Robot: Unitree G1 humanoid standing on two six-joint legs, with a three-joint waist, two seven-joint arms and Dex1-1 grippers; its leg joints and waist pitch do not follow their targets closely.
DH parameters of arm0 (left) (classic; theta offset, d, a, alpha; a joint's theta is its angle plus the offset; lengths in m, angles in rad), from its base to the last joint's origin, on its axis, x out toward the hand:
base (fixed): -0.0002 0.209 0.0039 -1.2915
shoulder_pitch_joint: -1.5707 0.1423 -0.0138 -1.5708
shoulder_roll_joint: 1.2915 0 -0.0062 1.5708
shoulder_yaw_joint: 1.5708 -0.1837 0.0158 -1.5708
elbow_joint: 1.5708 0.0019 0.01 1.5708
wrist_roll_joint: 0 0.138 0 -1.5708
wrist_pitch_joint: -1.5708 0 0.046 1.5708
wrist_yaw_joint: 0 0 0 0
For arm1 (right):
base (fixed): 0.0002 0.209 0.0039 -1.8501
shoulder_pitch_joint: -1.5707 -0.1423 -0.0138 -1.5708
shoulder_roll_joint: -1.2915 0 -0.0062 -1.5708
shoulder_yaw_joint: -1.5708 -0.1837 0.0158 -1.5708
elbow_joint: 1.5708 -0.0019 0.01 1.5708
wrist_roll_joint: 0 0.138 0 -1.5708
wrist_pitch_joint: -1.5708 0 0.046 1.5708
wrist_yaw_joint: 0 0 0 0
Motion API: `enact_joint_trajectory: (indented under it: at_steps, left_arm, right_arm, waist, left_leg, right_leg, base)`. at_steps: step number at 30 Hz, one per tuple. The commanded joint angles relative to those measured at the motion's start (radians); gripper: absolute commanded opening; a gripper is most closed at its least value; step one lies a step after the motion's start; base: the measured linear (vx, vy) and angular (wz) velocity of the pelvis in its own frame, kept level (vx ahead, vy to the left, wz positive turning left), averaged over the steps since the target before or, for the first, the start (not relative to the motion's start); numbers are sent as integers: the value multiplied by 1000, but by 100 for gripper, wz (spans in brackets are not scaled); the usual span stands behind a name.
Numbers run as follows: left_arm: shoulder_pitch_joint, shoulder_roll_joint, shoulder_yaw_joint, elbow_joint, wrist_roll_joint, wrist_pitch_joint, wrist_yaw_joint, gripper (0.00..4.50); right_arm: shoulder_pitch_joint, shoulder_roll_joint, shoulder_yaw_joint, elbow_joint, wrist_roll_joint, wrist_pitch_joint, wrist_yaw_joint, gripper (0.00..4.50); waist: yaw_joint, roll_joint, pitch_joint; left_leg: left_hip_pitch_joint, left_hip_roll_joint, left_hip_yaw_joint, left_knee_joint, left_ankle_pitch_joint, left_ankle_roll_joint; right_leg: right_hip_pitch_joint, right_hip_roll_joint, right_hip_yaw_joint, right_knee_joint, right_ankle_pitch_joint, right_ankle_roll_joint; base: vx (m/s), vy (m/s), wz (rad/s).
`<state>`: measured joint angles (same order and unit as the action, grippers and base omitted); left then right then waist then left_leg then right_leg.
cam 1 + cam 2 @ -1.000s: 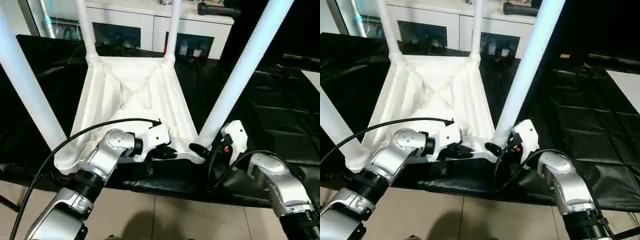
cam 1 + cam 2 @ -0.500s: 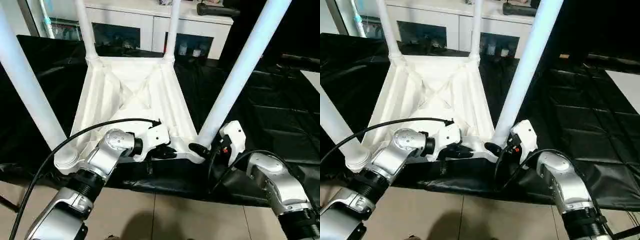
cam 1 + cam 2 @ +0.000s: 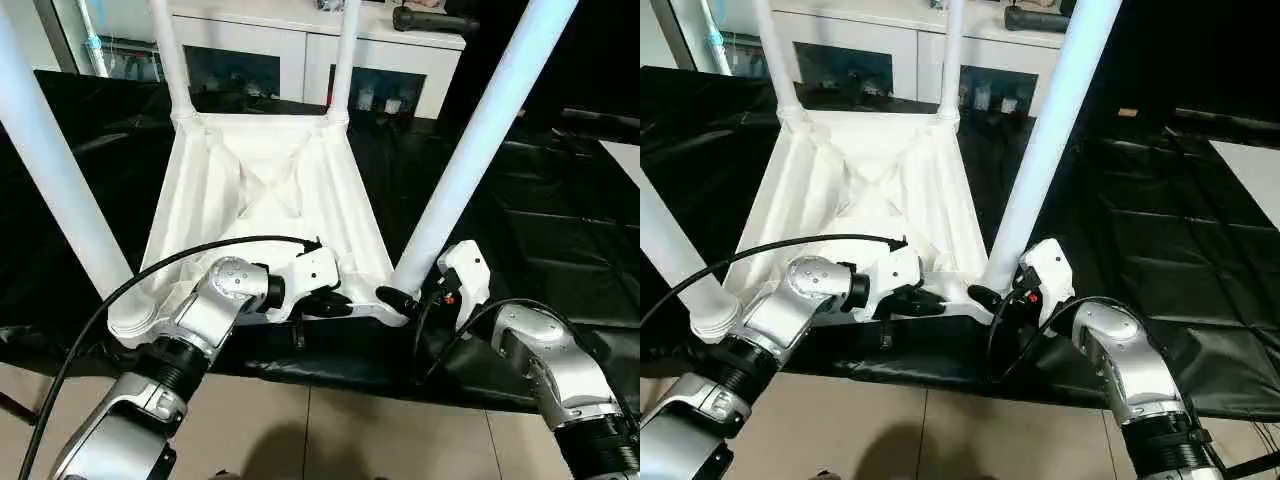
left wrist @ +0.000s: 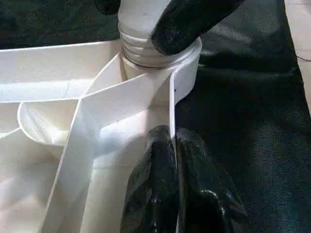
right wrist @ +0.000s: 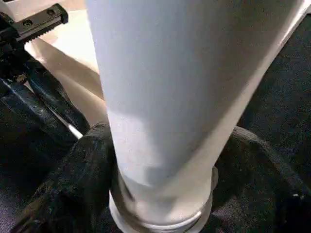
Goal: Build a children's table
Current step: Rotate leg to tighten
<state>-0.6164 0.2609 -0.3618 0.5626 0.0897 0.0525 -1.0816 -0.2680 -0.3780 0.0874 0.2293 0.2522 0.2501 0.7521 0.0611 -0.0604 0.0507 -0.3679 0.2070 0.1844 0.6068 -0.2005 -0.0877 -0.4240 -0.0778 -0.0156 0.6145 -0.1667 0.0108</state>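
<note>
- No readable text, label, brand, number or sign — not on the tabletop (image 3: 262, 190), the legs, the far cabinet (image 3: 300, 45), or either arm.

Head views: I saw even, fairly bright indoor light falling from above. The white plastic ribbed tabletop (image 3: 265, 190) was nearly washed out, its ribs marked by faint grey shadows. The near white tapered tube leg (image 3: 480, 140) showed a bluish tint and bowed toward the frame edge. The black wrinkled sheet (image 3: 1160, 250) carried soft sheen along its folds. Wrist views: the leg's base (image 5: 165, 160) was blurred and shaded; my left gripper's black fingers (image 4: 155, 194) glinted dully.
</note>
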Motion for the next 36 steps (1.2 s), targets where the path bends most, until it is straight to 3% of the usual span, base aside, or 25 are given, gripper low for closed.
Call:
enact_joint_trajectory:
  at_steps: [1,7,20,36]
  left_arm:
    - [-22,-6,12,-12,-25,-38,-10,0]
    - [-27,-6,13,-5,-25,-42,-9,0]
    - [-36,-5,15,8,-24,-47,-8,0]
    - [-45,-2,19,22,-23,-53,-6,0]
  right_arm:
    - [-1,-1,-26,7,24,22,12,370]
    - [1,-1,-23,9,14,16,4,409]
    - [-5,3,-19,19,13,19,10,409]
    - [-15,5,-16,39,14,26,21,278]
  waist:
    - [-2,-14,-64]
    - [-2,-14,-64]
    - [-2,-14,-62]
    - [-3,-14,-62]
  left_leg:
    - [3,14,1,-72,-166,54]
    - [3,15,1,-72,-156,55]
    - [4,15,1,-73,-170,49]
    - [4,15,1,-74,-178,47]
  right_leg:
    - [50,-41,20,-75,-271,-173]
    - [50,-41,20,-73,-247,-182]
    - [49,-42,20,-75,-267,-177]
    - [47,-42,21,-77,-282,-172]
  base:
    - [0,0,0]
    - [0,0,0]
    - [0,0,0]
    - [0,0,0]
